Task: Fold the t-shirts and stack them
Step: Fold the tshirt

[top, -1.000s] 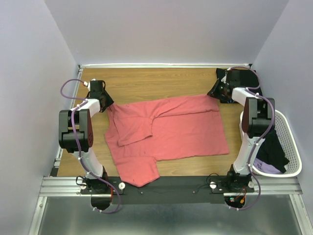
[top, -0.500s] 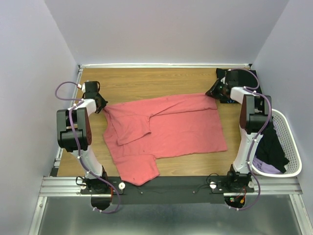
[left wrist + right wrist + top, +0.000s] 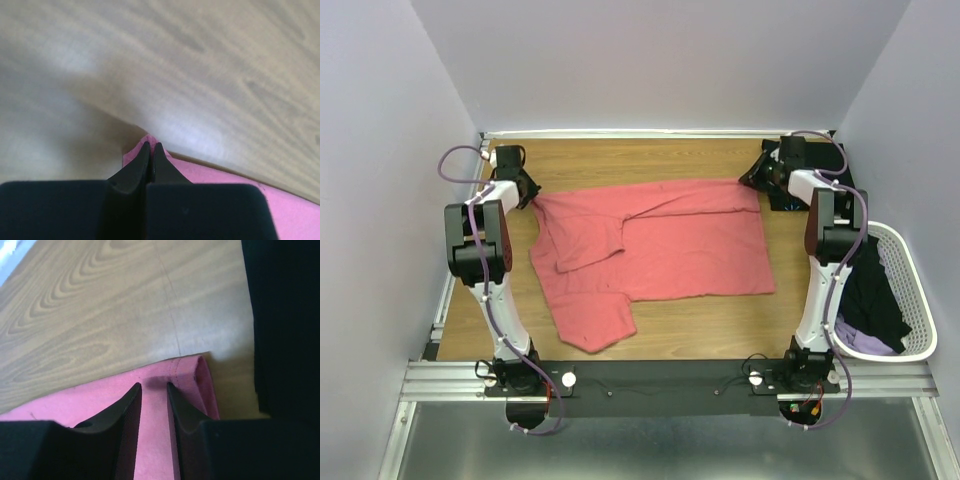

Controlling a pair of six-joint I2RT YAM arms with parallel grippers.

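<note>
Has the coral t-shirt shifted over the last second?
Yes. The coral t-shirt slid toward the far wall; its near corner now lies clear of the black base rail.

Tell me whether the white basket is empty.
No, in the top view the basket holds black cloth and lilac cloth.

One t-shirt lies spread across the middle of the table, its near-left part reaching toward the near edge. The left gripper pinches its far-left corner, by the table's left edge; the right gripper straddles its far-right corner. Another t-shirt lies in the table's far-right corner, just right of that gripper. Beyond the right edge stands a basket with more clothes in it.
</note>
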